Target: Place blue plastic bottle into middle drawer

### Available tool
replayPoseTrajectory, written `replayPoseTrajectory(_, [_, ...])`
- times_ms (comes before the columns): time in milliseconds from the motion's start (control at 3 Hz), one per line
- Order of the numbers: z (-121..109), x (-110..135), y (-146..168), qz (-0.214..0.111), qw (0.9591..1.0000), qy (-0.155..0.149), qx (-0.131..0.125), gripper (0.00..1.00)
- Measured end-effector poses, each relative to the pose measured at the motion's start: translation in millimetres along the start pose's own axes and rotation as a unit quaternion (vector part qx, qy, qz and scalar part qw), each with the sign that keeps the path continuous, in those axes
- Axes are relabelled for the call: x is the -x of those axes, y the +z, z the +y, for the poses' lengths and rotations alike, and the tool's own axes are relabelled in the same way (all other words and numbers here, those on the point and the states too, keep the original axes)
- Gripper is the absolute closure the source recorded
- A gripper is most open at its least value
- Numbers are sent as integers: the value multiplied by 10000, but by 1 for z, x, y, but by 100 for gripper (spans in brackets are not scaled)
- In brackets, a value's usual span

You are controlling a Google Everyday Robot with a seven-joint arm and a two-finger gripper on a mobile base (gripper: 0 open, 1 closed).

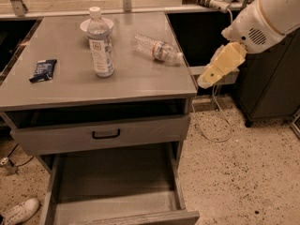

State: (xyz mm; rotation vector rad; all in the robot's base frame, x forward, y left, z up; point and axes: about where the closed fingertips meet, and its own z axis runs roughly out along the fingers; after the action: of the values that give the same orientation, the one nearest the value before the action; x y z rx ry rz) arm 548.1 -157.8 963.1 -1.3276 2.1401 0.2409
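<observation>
My pale yellow gripper [207, 80] hangs in the air well to the right of the blue plastic bottle [100, 43], past the desk [70, 86] edge, and I cannot tell how far open it is. The bottle stands up straight on the flat grey metal desk, with a white cap and a white label whose blue print I cannot read; a ribbed clear bottle [157, 49] lies on its side to its right and a dark blue packet [43, 70] to its left. Below it the deep grey middle drawer [115, 175] is pulled far out over a speckled floor [243, 172].
</observation>
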Motion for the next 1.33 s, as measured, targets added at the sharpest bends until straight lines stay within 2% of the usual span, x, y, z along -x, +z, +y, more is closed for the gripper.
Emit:
replayPoseTrajectory(333, [0,0,0,-2,10000,0,1,0])
replayPoseTrajectory(667, [-6,25,20,-589,9981,-36,175,0])
replayPoseTrajectory(1000, [-11,67,42,-1334,9900,-145,443,0])
replayPoseTrajectory(1333, [-4,105,60,-1780,9810,-239,740,0])
